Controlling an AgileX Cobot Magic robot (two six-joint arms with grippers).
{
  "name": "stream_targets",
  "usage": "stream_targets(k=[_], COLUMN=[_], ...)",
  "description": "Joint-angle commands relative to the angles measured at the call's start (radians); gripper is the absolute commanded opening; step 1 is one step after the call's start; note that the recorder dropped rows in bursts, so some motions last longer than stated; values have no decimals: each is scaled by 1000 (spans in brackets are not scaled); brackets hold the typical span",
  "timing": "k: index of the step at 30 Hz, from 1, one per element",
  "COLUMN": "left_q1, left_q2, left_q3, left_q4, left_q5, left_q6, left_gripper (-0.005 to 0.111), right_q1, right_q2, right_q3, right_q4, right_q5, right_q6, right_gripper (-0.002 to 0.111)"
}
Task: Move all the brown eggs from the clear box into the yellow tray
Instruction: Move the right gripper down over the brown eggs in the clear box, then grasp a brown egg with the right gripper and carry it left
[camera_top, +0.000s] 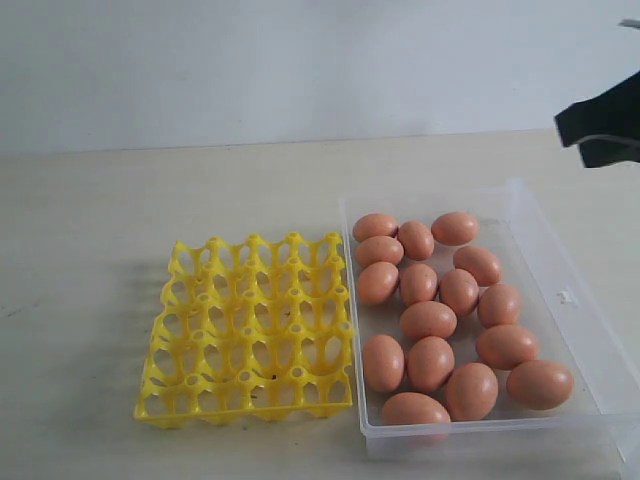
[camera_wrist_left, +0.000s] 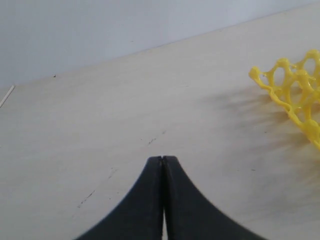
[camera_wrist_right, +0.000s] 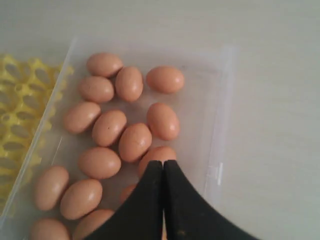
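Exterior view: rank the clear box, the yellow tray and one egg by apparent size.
Largest: clear box
Next: yellow tray
Smallest: egg; whichever you pick, they all look much alike.

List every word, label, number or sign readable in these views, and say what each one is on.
No text can be read anywhere.
Small pale mark on the clear box: too small and blurred to read.
The brown eggs, yellow tray and table show no print.
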Motion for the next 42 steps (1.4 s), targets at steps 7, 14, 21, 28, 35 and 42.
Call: stream_targets(k=[7, 14, 21, 28, 35, 42], left_q1=[-1, -1, -1, -1, -1, -1], left_q2=[-6, -6, -6, -6, -6, -6], left_q3=[-4, -4, -4, -4, -4, -4], left_q4=[-8, -8, -8, -8, -8, -8], left_q5=[-11, -11, -11, -11, -11, -11], left_q6=[-7, -7, -7, -7, -7, -7], left_gripper=[0, 0, 0, 0, 0, 0], right_q1=[36, 36, 36, 36, 36, 36], right_q2=[470, 605, 720, 814, 886, 959], right_q3=[-277, -360, -453, -512, -531, -533], right_q4=[102, 64, -44, -44, -102, -103], right_q5=[206, 208, 232, 260, 232, 196], right_q6=[-98, -96, -69, -87, -92, -90], right_gripper=[42, 57, 57, 64, 68, 65])
